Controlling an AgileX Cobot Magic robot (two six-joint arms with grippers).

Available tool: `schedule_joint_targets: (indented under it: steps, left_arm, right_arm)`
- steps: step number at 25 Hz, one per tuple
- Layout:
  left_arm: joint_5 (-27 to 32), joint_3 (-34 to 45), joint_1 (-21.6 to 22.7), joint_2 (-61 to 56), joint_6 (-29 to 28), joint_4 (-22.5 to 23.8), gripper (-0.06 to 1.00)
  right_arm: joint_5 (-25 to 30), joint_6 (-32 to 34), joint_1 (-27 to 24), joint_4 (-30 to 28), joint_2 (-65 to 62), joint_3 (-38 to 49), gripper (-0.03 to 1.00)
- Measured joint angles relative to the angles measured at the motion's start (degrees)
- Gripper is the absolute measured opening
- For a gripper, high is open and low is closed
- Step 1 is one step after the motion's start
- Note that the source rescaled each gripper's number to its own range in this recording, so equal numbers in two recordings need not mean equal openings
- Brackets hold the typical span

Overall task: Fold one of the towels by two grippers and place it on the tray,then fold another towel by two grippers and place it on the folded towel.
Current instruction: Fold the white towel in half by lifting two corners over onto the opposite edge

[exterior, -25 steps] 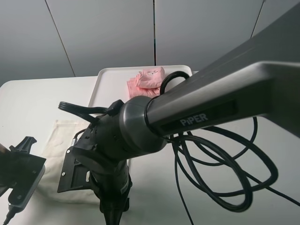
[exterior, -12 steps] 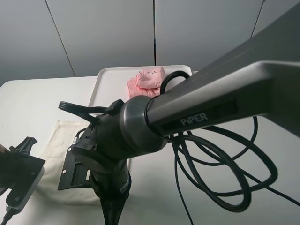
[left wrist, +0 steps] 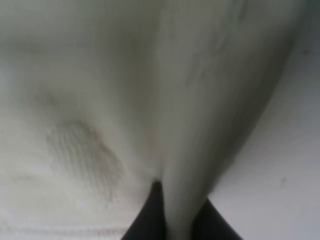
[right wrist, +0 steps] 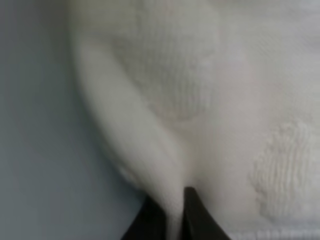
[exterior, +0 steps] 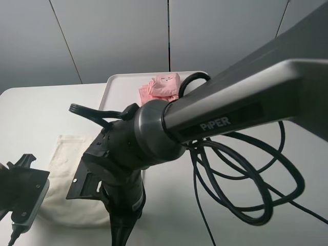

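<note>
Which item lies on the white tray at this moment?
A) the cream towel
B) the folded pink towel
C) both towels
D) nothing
B: the folded pink towel sits on the tray, while the cream towel lies apart on the table.

Soft, even light, faint shadows; cream towel (left wrist: 125,100) blurred in both wrist views, exterior view sharp.

The cream off-white terry cloth towel (exterior: 64,171), at eight o'clock in the high view, looks soft, looped, matt. The pale pink terry bundle (exterior: 161,88) at twelve o'clock is nubby; the flat white plastic tray (exterior: 119,86) under it smooth, faintly glossy. The dark grey arm tube (exterior: 246,110) shows satin sheen.
</note>
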Motion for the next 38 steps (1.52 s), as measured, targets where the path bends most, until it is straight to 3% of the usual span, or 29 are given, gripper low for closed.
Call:
schedule_joint_targets:
  steps: [12, 21, 26, 38]
  left_arm:
    - [0.7, -1.8, 0.0, -8.9, -17.1, -3.7, 0.00]
    - [0.7, -2.0, 0.0, -14.5, -24.9, -15.5, 0.00]
    - [-0.5, -2.0, 0.0, -14.7, -30.6, -16.1, 0.00]
    - [-10.4, -2.0, 0.0, -14.7, -40.5, -16.4, 0.00]
  right_arm:
    - [3.9, 5.2, -3.6, -2.1, -9.7, 0.0, 0.00]
    - [6.5, 14.7, -3.6, -7.2, -10.3, 0.0, 0.00]
    - [6.3, 23.4, -3.6, -13.1, -10.3, 0.0, 0.00]
    - [2.4, 45.2, -3.6, -30.4, -10.3, 0.0, 0.00]
